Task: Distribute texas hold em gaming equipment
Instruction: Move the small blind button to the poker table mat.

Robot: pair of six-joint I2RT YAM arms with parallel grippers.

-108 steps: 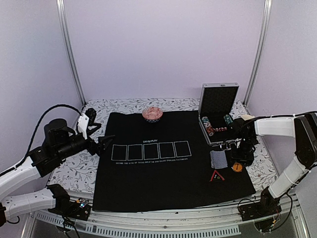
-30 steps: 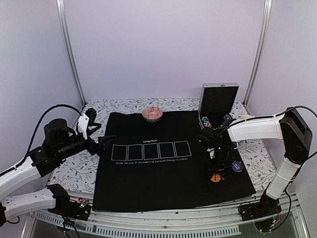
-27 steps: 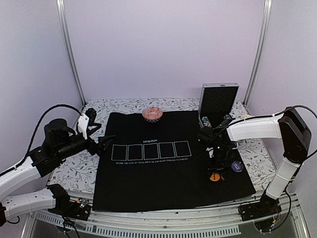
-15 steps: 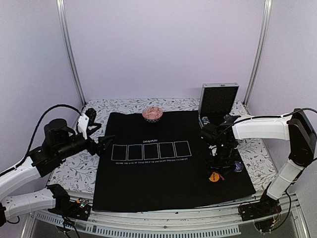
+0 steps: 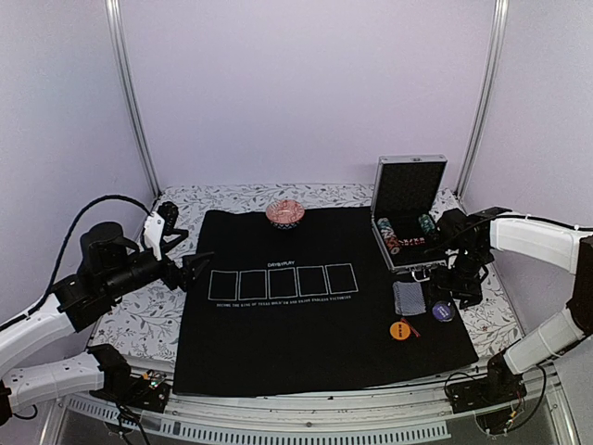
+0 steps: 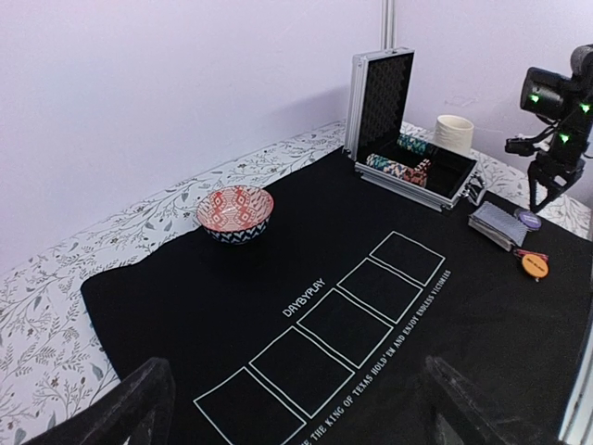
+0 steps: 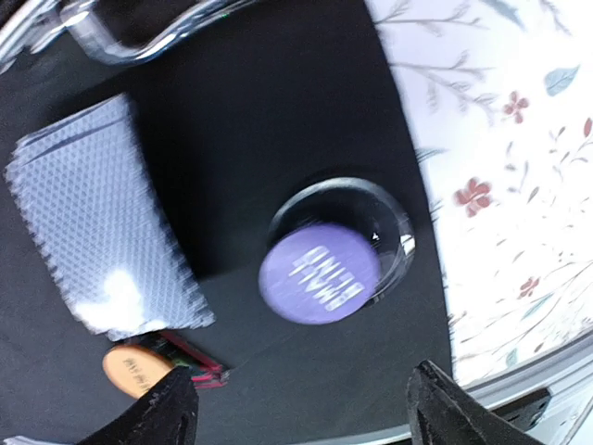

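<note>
Probably light and stiff, the purple button [image 7: 320, 273] is a small flat disc with a clear rim around it. It lies on the black mat [image 7: 259, 111] close to the mat's right edge, just short of the flowered tablecloth [image 7: 482, 185]. It sits low and looks slick, so a pinch from above would best land on two opposite sides of the rim. A grip on the printed top face would likely slide off.

The right claw [image 7: 301, 394] hangs over it with fingers spread and nothing between them.

Beside the button, a strip of mat apart, lies the loosely squared pile of cards [image 7: 93, 232]. These look thin and easy to scatter, so a finger coming down on that side could nudge them. Nearer the arms, the orange button [image 7: 130, 369] touches or overlaps the small red-edged triangle [image 7: 185, 357]; I cannot tell which lies on top.

Farther off, the open metal case [image 5: 410, 190] holds rows of chips [image 6: 394, 169], with a cup [image 6: 453, 134] behind it. A patterned bowl [image 5: 285, 214] stands at the mat's far edge.

The left claw [image 6: 296, 408] is spread wide and empty over the mat's left side, well away from all this.
</note>
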